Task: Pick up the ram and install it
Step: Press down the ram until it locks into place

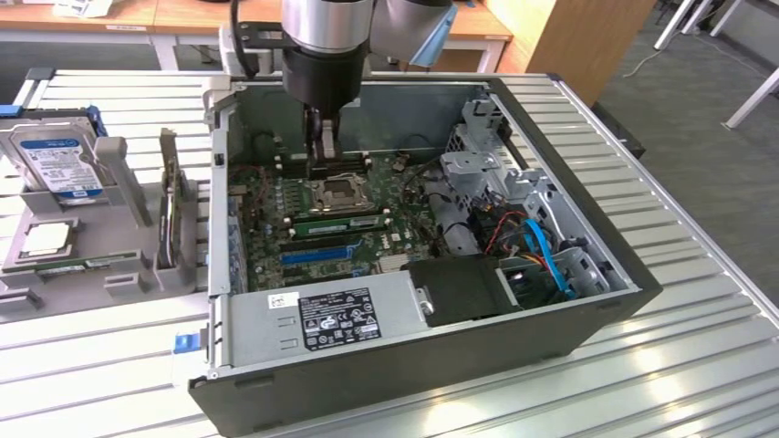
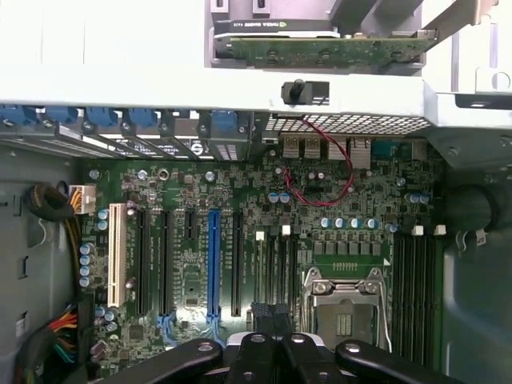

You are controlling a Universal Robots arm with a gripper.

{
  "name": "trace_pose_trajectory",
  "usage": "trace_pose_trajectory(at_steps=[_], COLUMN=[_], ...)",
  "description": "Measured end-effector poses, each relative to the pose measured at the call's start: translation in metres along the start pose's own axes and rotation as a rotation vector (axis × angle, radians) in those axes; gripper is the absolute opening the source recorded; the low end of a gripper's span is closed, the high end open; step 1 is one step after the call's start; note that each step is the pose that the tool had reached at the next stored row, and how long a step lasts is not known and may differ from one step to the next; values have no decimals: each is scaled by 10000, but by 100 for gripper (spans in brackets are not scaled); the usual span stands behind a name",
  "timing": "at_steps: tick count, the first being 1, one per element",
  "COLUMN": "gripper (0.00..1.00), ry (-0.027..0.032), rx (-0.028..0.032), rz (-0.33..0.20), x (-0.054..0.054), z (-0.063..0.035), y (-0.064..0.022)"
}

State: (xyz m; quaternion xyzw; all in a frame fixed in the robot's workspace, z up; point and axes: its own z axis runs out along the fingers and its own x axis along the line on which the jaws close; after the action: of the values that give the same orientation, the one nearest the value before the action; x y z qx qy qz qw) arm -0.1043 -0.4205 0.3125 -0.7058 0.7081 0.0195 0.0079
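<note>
Jaws are closed, nothing visibly clamped between them. Gripper [image 1: 324, 151] hangs straight down from the arm into the open PC case [image 1: 608, 274], fingertips well above the motherboard [image 1: 274, 196], over the black memory slots [image 1: 319, 168] on the near side of the CPU socket. In the wrist view the closed gripper [image 2: 274, 340] sits over the slots beside the CPU socket [image 2: 344, 308], camera looking flat down on the board, so the wrist is vertical and square to it. Ram [image 1: 337, 220]: a green stick lies in the slot on the near side of the socket, level with its latches, so my read is it's already seated; closed fingers well above the board fit a post-insert pose rather than a carry. Case lies on its side with the panel off, giving straight top-down access. Fixture tray [image 1: 73, 260] on the exterior view's left holds a hard drive [image 1: 55, 155] and an expansion card [image 1: 171, 210] upright for easy pinch grabs.
</note>
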Motion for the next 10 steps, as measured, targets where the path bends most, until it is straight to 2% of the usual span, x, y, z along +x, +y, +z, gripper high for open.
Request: trace_pose_trajectory(at_steps=[10], gripper=[10], ry=[0], rx=[0], rz=[0], x=[-4], z=[-103], y=[2])
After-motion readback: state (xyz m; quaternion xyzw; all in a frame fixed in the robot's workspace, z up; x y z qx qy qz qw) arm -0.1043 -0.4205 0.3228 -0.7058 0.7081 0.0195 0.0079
